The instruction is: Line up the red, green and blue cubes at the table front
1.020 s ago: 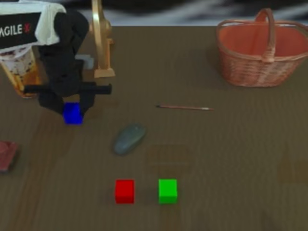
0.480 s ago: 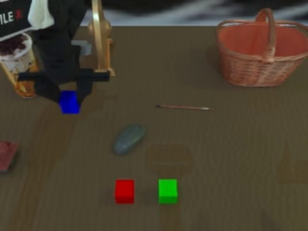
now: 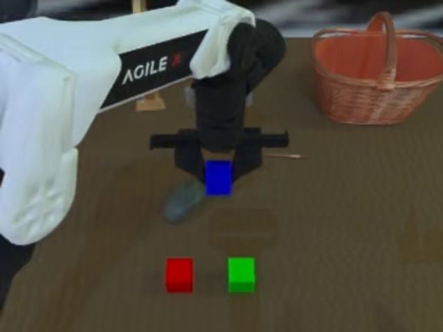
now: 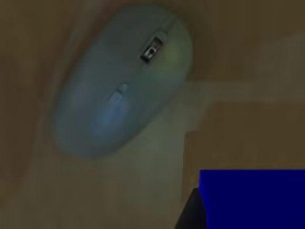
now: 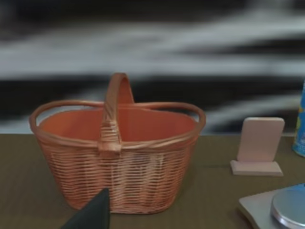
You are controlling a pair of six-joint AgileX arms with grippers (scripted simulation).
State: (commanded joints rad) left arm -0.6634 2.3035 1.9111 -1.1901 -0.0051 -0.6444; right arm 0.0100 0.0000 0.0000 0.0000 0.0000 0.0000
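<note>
Left claw (image 3: 219,173): clamped on the blue cube, raised over the middle of the worktop, its white arm reaching in from the left side.
Blue cube (image 3: 218,177): held between the left claw's dark fingers, above the far end of the grey computer mouse; the left wrist view shows one corner of it (image 4: 252,198) with the mouse below.
Red cube (image 3: 179,274): resting on the worktop near the front edge, left of the green cube.
Green cube (image 3: 241,274): resting near the front edge, level with the red cube, a gap between the two.
Grey computer mouse (image 3: 181,201): lying on the worktop behind the red cube, partly covered by the left claw.
Worktop (image 3: 346,228): dark olive-brown, matte.
Wicker basket (image 3: 377,72): orange, with a handle, standing at the far right; it fills the right wrist view (image 5: 116,157).
Thin stick (image 3: 285,156): lying mid-worktop, partly hidden behind the left claw.
Right claw: only a dark tip shows in the right wrist view; cannot tell its state.
</note>
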